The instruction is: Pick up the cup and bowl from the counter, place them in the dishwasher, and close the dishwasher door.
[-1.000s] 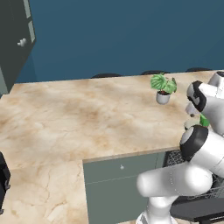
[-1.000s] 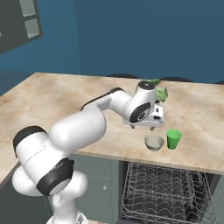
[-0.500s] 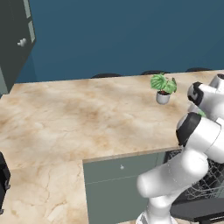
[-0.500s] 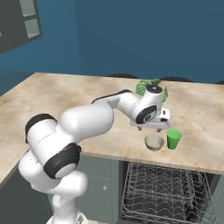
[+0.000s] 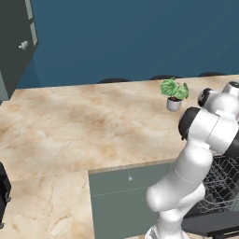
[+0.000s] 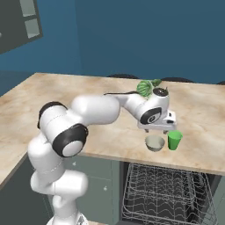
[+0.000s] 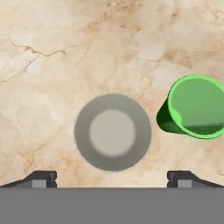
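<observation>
- The white arm's two-finger gripper hangs over the large beige-and-tan marbled stone counter, pointing straight down, just above the small round grey metallic bowl.
- In the hand view its two dark fingertips sit far apart at the bottom edge, so the jaws stand wide, with nothing between them.
- The bowl lies centred between those tips in the hand view, upright on the stone, its pale inside facing up.
- The small bright green tapered cup stands upright just beside the bowl, a narrow strip of counter between them; in the right base view the cup is to the bowl's right, near the counter's front edge.
- Below that edge, the dishwasher's black wire-mesh rack is pulled out and in plain sight.
- A grey-white pot with green leaves stands farther back on the counter, behind the arm.
- A grey-green cabinet front with a small knob sits under the counter's inner corner.
</observation>
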Motion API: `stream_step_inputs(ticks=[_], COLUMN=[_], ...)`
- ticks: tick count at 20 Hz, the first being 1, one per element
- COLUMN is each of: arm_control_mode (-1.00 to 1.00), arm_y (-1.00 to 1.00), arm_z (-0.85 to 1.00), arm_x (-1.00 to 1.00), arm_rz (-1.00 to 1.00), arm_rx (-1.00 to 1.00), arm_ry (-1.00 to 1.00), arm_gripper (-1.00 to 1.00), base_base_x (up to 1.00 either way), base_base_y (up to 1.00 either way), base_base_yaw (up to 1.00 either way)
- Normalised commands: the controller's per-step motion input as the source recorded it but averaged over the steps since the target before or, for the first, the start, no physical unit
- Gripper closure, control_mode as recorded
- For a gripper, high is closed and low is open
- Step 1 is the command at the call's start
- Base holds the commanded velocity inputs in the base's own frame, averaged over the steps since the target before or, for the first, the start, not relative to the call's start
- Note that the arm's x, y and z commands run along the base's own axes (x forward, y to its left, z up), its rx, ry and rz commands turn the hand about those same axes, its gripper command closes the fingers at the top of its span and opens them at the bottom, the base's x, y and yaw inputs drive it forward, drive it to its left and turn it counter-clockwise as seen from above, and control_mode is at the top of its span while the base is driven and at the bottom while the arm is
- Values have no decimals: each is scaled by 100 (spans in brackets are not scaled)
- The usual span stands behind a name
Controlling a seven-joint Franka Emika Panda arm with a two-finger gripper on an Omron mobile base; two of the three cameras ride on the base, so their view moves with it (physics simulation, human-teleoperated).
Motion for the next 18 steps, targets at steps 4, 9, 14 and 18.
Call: stream_step_inputs(ticks=[4, 9, 14, 18], arm_control_mode=[-100, -100, -100, -100], arm_y=[-27, -29, -30, -30], arm_z=[-23, -21, -18, -17], arm_x=[32, 32, 34, 35], arm_rz=[0, 0, 0, 0], arm_rx=[0, 0, 2, 4], arm_ry=[3, 3, 3, 2], arm_gripper=[-100, -100, -100, -100], base_base_x=[0, 0, 0, 0], base_base_y=[0, 0, 0, 0], base_base_yaw=[0, 0, 0, 0])
